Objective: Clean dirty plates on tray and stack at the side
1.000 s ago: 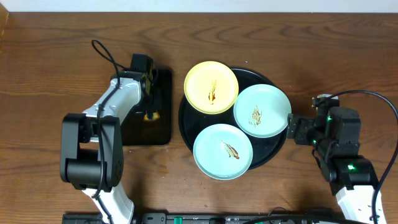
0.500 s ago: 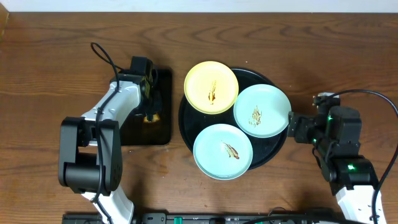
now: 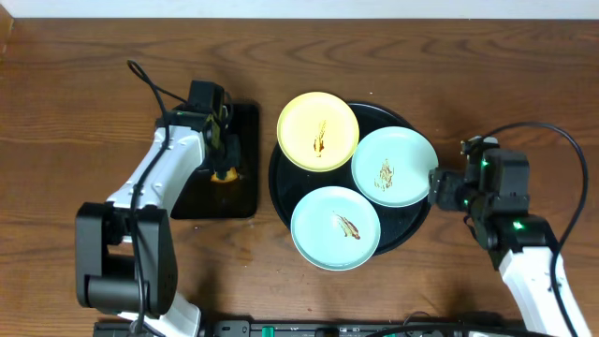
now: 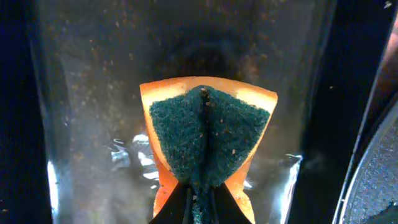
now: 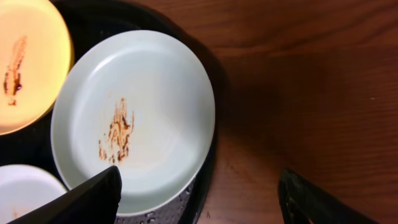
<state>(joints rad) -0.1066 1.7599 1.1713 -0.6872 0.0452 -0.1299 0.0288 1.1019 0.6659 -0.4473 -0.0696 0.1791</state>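
Three plates lie on the round black tray (image 3: 384, 116): a pale yellow plate (image 3: 318, 131) at its upper left, a mint plate (image 3: 393, 167) at the right and a second mint plate (image 3: 335, 227) at the front. Each has a brown smear in its centre. My left gripper (image 3: 223, 168) is shut on an orange sponge (image 4: 208, 134) with a dark green scrub face, over the small rectangular tray. My right gripper (image 3: 442, 190) is open at the tray's right edge. In the right wrist view the right mint plate's (image 5: 155, 106) rim sits between its spread fingers (image 5: 93, 196).
The rectangular black tray (image 3: 239, 201) left of the round tray is wet. A black cable (image 3: 150, 80) loops behind the left arm and another (image 3: 562, 150) arcs over the right arm. Bare wooden table (image 3: 487, 75) surrounds both trays.
My right gripper has edged left toward the right mint plate. The left arm has shifted slightly, still holding the sponge over the rectangular tray. The plates have not moved.
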